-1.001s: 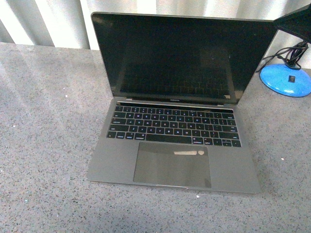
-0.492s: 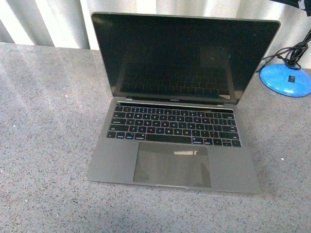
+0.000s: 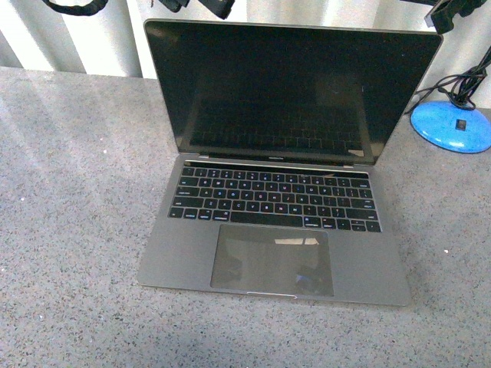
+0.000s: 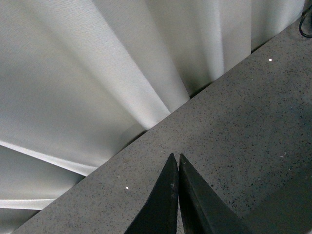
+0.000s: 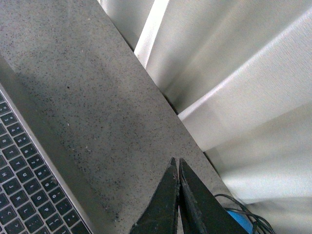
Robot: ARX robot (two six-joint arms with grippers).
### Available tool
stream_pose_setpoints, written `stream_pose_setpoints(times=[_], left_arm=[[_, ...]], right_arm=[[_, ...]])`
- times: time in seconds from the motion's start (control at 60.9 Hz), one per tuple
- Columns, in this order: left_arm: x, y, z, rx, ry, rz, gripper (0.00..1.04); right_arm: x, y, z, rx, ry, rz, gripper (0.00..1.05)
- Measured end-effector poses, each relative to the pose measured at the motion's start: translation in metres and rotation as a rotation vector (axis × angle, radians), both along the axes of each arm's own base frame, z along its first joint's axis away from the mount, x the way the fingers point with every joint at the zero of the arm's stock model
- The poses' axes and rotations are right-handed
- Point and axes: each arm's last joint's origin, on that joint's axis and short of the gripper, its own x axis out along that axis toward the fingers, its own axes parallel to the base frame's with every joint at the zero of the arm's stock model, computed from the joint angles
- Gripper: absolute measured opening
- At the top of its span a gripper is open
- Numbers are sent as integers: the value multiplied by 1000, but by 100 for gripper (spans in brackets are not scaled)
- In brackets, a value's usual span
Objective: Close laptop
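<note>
The laptop point(image 3: 276, 192) lies open in the middle of the grey table, its black screen point(image 3: 284, 88) standing upright and its keyboard and trackpad facing me. Its keyboard edge also shows in the right wrist view point(image 5: 19, 190). My left gripper point(image 4: 175, 157) is shut and empty, above bare table near the white curtain. My right gripper point(image 5: 176, 161) is shut and empty, above the table behind the laptop's screen. In the front view only black parts of the left arm point(image 3: 219, 8) and the right arm point(image 3: 447, 11) show, at the top edge above the screen.
A blue lamp base point(image 3: 453, 126) with black cables stands right of the laptop, and it also shows in the right wrist view point(image 5: 236, 214). A white pleated curtain point(image 3: 92, 38) hangs behind the speckled grey table point(image 3: 69, 230).
The right arm's black part at the screen's top right corner moved sideways. Black parts of the left arm have come into view above the screen's top left. The laptop has not moved.
</note>
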Motion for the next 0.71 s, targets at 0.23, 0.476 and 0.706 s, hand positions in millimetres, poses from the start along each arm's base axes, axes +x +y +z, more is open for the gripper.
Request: stream_pose_setpoints(times=[0.23,0.476,0.706], left_arm=[[8,1,2,27,7,-25,4],[11,2,-6,41,34,-33,4],[9,2,-10,50,41,-42,4]], right_arm=[[0,18,-1,24,15,31,1],[-4,20,-9,37,31,39,1],[-9,18,-20,36,57,35,1]])
